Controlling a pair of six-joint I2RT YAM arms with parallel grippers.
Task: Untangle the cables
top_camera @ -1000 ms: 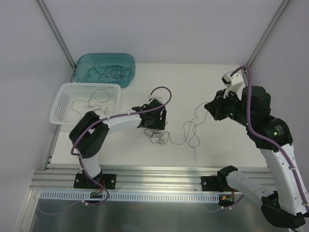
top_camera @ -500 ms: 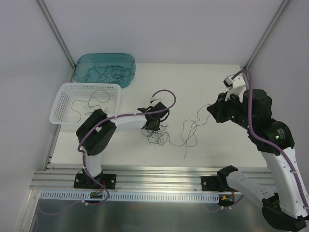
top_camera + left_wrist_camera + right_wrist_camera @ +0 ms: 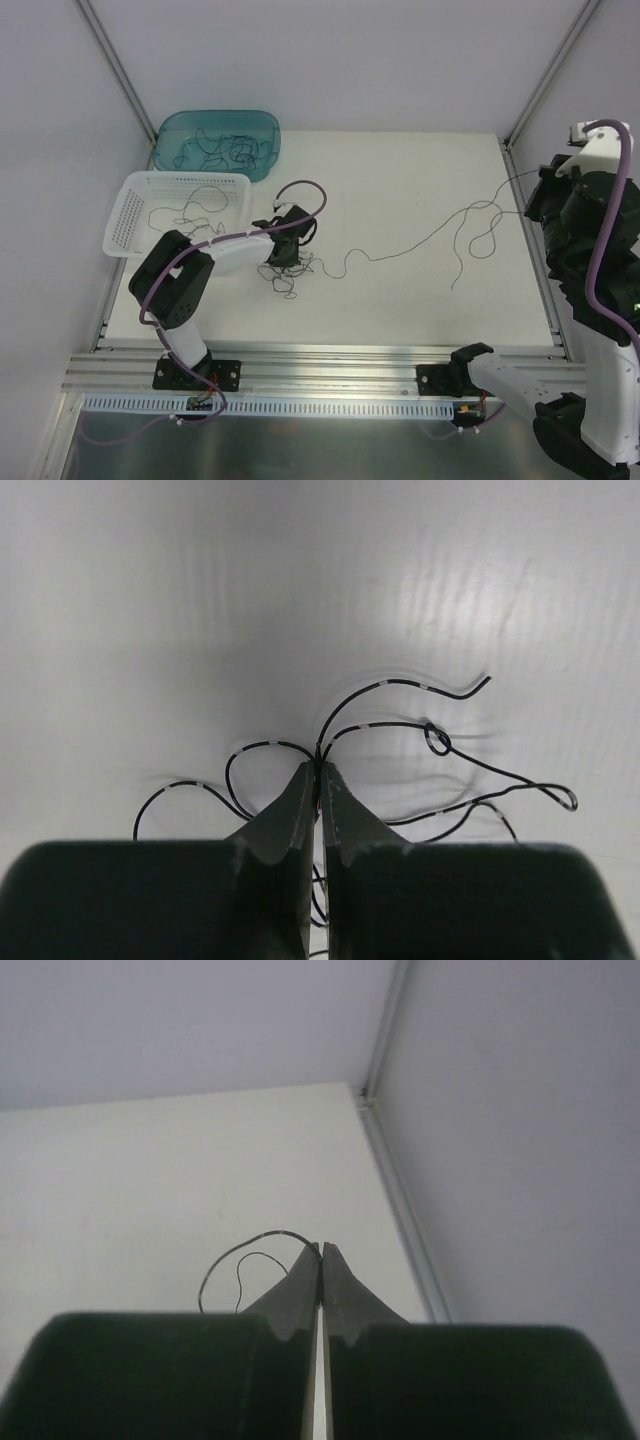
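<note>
A small tangle of thin dark cables (image 3: pixel 287 279) lies left of the table's middle. My left gripper (image 3: pixel 284 254) is down on it and shut. In the left wrist view the tips (image 3: pixel 320 771) pinch several strands (image 3: pixel 400 684) that fan out to both sides. One long cable (image 3: pixel 420 240) runs from the tangle across the table to my right gripper (image 3: pixel 538 183), raised at the far right edge. In the right wrist view its tips (image 3: pixel 321 1248) are shut partway along that cable, which curls off to the left.
A teal bin (image 3: pixel 262 122) at the back left holds more loose cables. A white slotted basket (image 3: pixel 128 215) in front of it holds a few strands. A grey wall (image 3: pixel 520 1140) and the table's right rail (image 3: pixel 530 240) are close to the right gripper.
My left gripper has shut on the tangle and drawn it a little left. The right arm has swung far right and up, pulling one cable out long across the table.
</note>
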